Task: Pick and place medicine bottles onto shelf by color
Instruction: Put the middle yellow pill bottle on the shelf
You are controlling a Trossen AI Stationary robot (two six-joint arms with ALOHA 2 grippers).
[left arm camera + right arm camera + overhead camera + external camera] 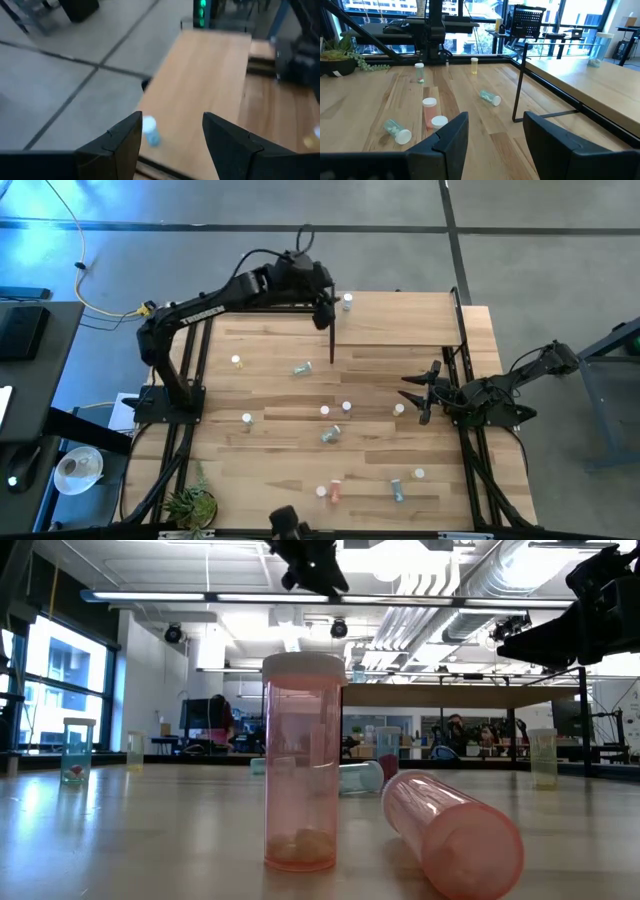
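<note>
The shelf (400, 320), a raised light-wood panel on black posts, runs along the table's far side. One blue-grey medicine bottle (347, 302) with a white cap stands on its base near the shelf's far edge, and shows in the left wrist view (150, 131) too. My left gripper (324, 308) hangs open above the shelf just left of that bottle, its fingers (172, 122) apart with nothing between them. My right gripper (420, 393) waits open at the table's right side. Several more bottles stand or lie on the tabletop, among them two pink ones (300, 760) at the near edge.
Loose bottles are scattered over the tabletop: a green one lying (302, 368), one lying mid-table (330, 434), a red one lying (335, 493), a blue one lying (397, 490). A small plant (190, 502) sits at the near left corner. Black shelf posts (519, 85) rise from the table.
</note>
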